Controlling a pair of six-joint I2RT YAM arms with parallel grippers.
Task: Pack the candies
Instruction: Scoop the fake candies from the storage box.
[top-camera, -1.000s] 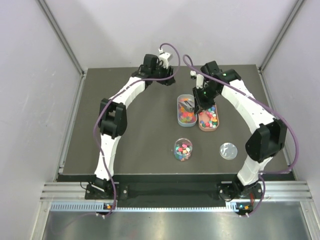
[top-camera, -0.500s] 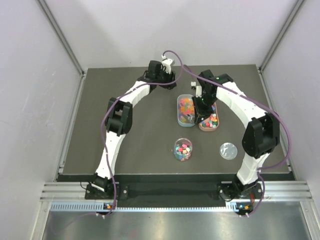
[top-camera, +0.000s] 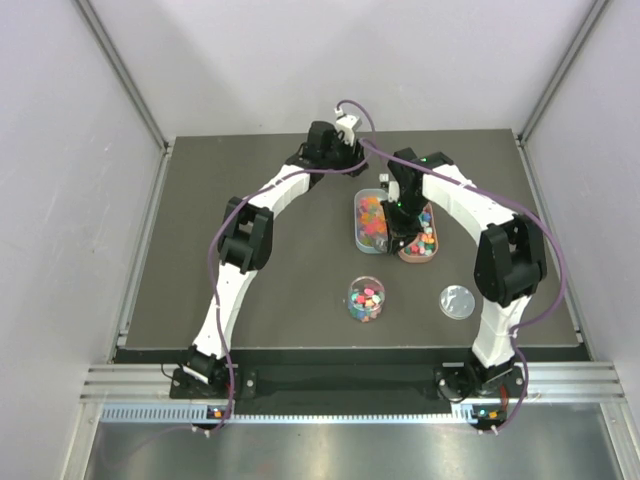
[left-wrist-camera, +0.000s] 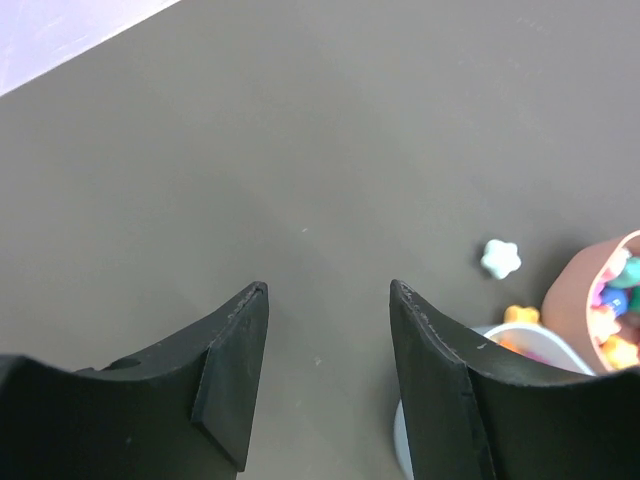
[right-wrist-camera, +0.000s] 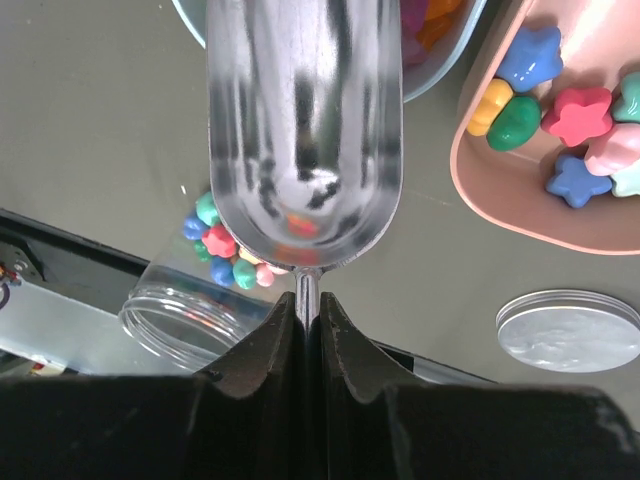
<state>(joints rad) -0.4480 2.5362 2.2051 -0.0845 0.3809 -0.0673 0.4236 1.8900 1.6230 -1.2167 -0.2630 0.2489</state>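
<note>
Our right gripper (right-wrist-camera: 308, 322) is shut tight on the thin handle of the metal scoop (right-wrist-camera: 305, 130). The scoop's long axis runs straight ahead, so the candies (right-wrist-camera: 560, 115) in the pink tray (right-wrist-camera: 500, 205) lie just to its right, with more in the pale tray (top-camera: 357, 225) under its tip. Our left gripper (left-wrist-camera: 328, 350) hangs half open and empty over bare table (left-wrist-camera: 250, 150), the farther of the two.

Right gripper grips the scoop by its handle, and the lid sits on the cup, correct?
No. The top view shows the lid lying on the table beside the open cup. The right gripper does grip the scoop by its handle.
</note>
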